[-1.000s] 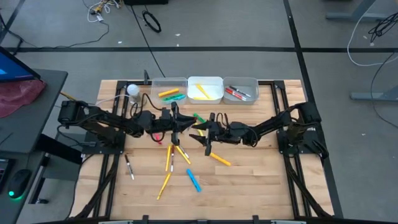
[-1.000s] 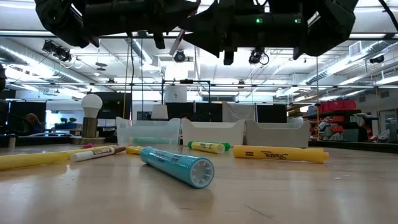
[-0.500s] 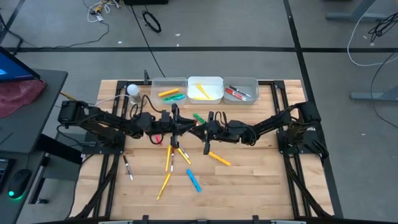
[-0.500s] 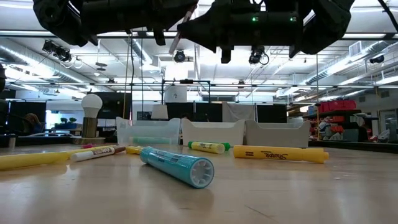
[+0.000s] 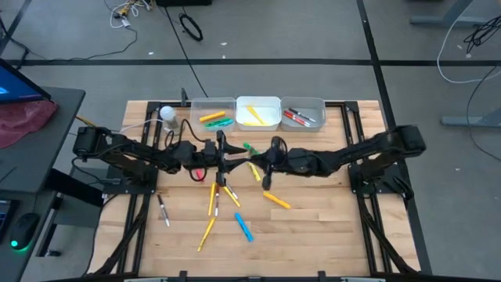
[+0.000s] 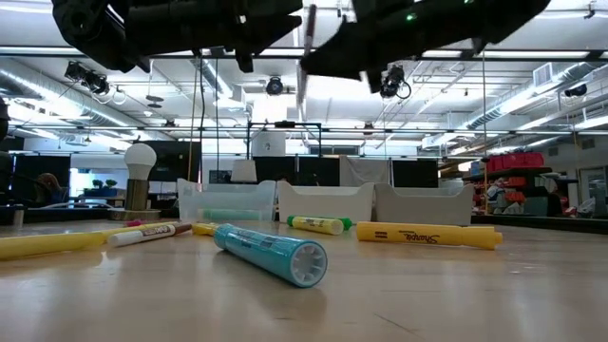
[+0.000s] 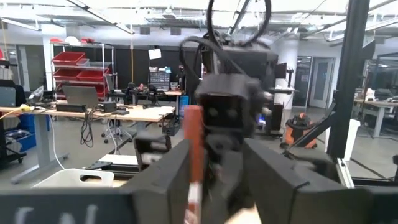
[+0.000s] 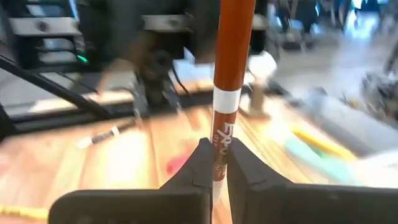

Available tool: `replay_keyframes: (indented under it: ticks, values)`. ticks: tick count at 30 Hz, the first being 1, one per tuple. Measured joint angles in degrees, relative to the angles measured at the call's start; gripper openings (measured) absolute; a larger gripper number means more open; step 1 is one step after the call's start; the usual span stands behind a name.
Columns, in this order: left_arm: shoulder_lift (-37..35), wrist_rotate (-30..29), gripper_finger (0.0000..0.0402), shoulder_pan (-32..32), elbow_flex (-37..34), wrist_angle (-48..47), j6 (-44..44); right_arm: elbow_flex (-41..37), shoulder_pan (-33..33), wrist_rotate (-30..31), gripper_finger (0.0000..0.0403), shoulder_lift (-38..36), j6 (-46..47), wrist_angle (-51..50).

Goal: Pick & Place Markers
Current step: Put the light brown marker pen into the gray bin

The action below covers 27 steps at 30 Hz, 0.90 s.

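An orange-red marker [image 8: 233,50] with a white band stands upright in the air above the table's middle; it also shows in the low view as the marker [image 6: 306,38]. My right gripper [image 5: 264,163] is shut on it. My left gripper [image 5: 230,159] faces the right one from the left, open, its fingers on either side of the marker [image 7: 194,155]; whether one finger touches it I cannot tell. Several more markers lie flat on the wood: yellow [image 5: 213,200], orange [image 5: 276,200], blue [image 5: 245,227], green [image 5: 250,147]. My right gripper pinches the marker's barrel just below the white band [image 8: 219,148] between its two fingers. The fingers reach in about level from the table's right side and lie across the marker. The marker stands upright, lifted clear of the table.
Three bins line the far edge: the left bin [image 5: 196,108], the middle bin [image 5: 270,106] and the right bin [image 5: 313,104], each with markers inside. A white bulb [image 5: 167,115] stands at the far left. A dark-capped pen [image 5: 162,210] lies near the left rail.
My right gripper has shut on the marker, then drawn a little toward the table's far and right side with it. The marker, slanted a second ago, now stands upright and has shifted away from my left gripper.
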Motion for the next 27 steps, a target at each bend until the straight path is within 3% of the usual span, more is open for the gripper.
replay_keyframes:
  ticks: [5, 10, 15, 20, 27]
  values:
    - [-0.2, 0.0, 0.0202, 1.0, 0.0, -3.8, 0.0, 0.0, -1.4, 7.7, 0.0012, -11.0, 7.4, -26.8]
    - [-0.2, 0.0, 0.0217, 1.3, 0.0, -9.9, -1.8, 0.0, -12.3, 7.9, 0.0012, -19.7, 9.4, -44.0]
    - [-0.1, 0.0, 0.0208, 1.1, 0.0, -13.1, -3.0, 0.0, -30.0, -2.6, 0.0012, -18.5, 1.0, -46.7]
    - [-0.1, 0.0, 0.0197, 1.1, 0.0, -13.3, -3.0, 0.0, -44.9, -9.6, 0.0012, -10.9, -10.4, -43.3]
    - [-0.1, -0.5, 0.0193, 2.2, 0.0, -13.3, -3.0, 0.0, -55.3, -17.6, 0.0012, 0.9, -18.8, -38.4]
